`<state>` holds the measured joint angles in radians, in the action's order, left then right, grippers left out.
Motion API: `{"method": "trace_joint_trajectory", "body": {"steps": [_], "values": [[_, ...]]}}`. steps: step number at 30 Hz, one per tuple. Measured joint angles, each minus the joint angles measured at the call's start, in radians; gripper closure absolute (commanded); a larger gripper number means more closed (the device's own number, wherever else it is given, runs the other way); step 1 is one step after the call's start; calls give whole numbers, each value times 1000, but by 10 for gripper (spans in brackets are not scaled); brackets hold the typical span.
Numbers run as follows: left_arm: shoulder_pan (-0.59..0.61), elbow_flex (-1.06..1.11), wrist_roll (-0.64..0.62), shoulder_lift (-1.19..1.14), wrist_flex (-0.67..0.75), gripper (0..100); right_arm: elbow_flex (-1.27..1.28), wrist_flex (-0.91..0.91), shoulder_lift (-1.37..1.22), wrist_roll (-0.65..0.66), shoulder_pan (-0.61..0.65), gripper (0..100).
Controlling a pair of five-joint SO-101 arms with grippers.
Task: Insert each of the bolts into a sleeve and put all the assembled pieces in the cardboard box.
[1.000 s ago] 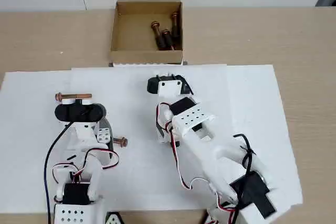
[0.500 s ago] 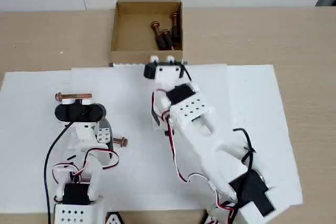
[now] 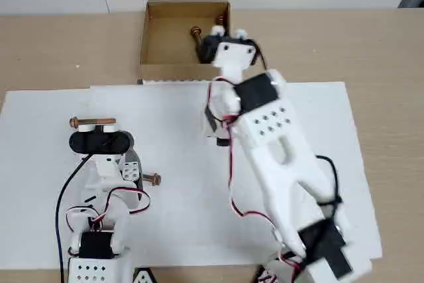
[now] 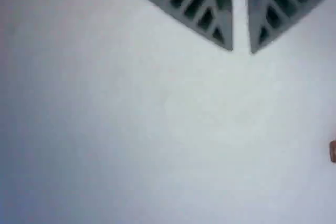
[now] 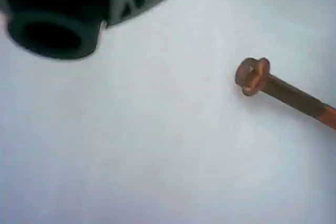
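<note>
Two bolts (image 3: 93,122) (image 3: 152,179) on paper (image 3: 172,230); sleeve (image 5: 52,35) in right pincer (image 5: 86,17).

At full stretch, one arm (image 3: 278,157) reaches far forward, its links nearly in a line. Its pincer (image 3: 224,39) is at the far end, tipped downward. The other arm (image 3: 103,190) sits folded close to its base, wrist bent so its head points straight down. The left pincer (image 4: 241,51) has its ribbed fingers drawn almost together, with a thin slit between them.
</note>
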<state>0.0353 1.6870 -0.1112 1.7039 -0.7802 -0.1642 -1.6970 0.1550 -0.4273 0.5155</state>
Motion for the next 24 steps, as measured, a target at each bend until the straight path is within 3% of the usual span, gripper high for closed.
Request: {"method": "trace_joint_trajectory", "body": {"steps": [7,15,24], "values": [[98,-133,0,-2,-109,994,15,-9,201,0,-6,995],[104,-365,2,-26,-290,994,276,-9,348,6,-95,995],[104,-743,135,-407,-494,994,512,20,523,9,-144,995]]}}
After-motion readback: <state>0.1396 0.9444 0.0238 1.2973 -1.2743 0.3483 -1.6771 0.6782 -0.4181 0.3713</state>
